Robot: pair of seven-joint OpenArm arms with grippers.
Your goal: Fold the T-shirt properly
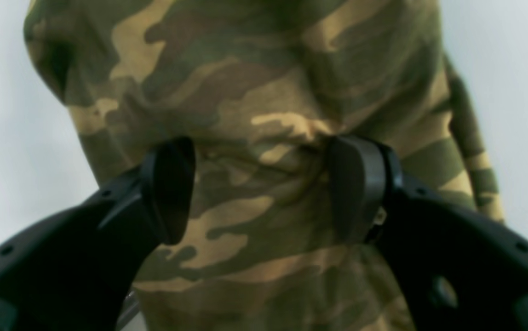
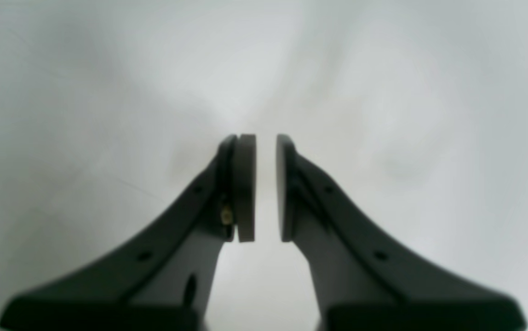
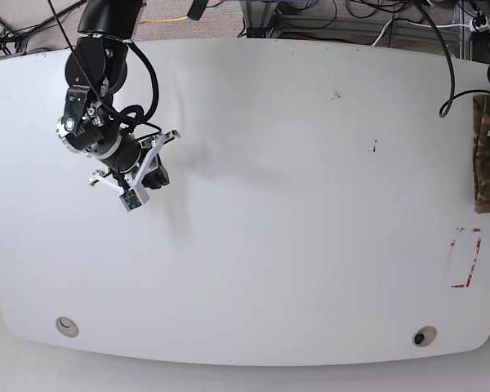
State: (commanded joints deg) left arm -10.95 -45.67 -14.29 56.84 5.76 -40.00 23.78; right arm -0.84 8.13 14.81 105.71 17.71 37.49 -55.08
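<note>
Left hand (image 1: 261,188) spread over bunched T-shirt (image 1: 255,92) (at the surface (image 3: 269,204) edge); right hand (image 2: 266,188) slightly parted, empty. Risk: shirt slides off.

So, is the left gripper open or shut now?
Open: in the left wrist view the left gripper has its jaws wide apart, with the T-shirt between and beyond them.

White table (image 3: 269,204), red rectangle marking (image 3: 465,258) near one edge; cables (image 3: 367,24) on grey floor behind.

White table (image 3: 269,204); red rectangle mark (image 3: 465,257); cables (image 3: 327,20) behind.
</note>
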